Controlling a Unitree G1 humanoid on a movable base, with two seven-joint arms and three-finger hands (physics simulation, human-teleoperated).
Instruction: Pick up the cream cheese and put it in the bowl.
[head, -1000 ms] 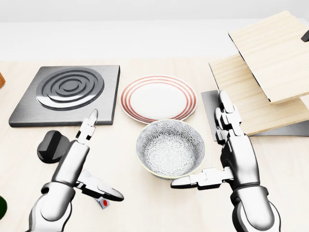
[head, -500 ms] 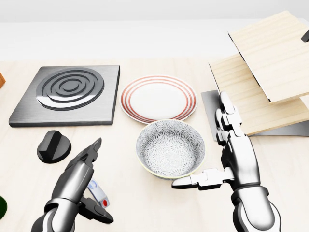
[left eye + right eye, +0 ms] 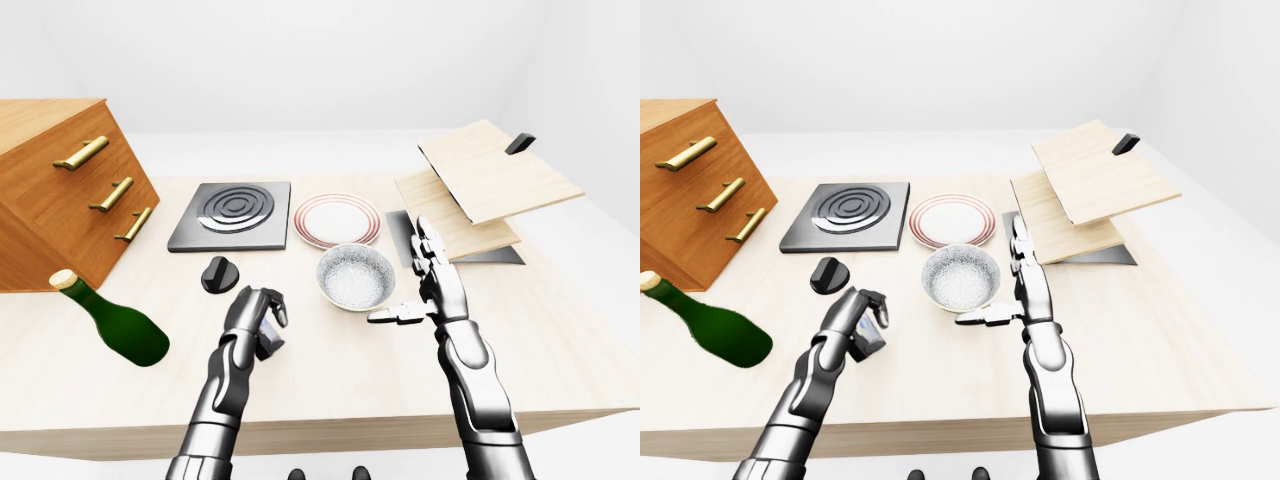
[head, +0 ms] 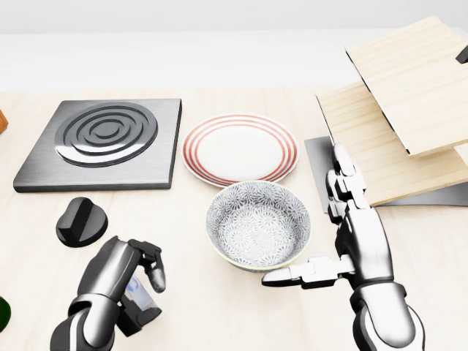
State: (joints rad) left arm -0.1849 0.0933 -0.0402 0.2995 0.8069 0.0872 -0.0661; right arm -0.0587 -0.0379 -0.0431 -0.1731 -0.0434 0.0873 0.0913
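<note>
the left hand [image 4: 124,289] has its fingers curled around the cream cheese [image 4: 136,291], just left of the patterned bowl [image 4: 258,224], a grip ready for lifting. the right hand [image 4: 344,241] hangs spread beside the bowl's right rim, empty.

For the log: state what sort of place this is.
Likely a simulated kitchen counter: a hob with its knob, a plate and bowl, and a drawer unit on a pale worktop.

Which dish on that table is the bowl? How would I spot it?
Find the dark square burner on the wooden table; right of it lies a flat red-ringed plate. The bowl sits just below that plate in the head view: deeper, with a grey speckled pattern inside.
</note>
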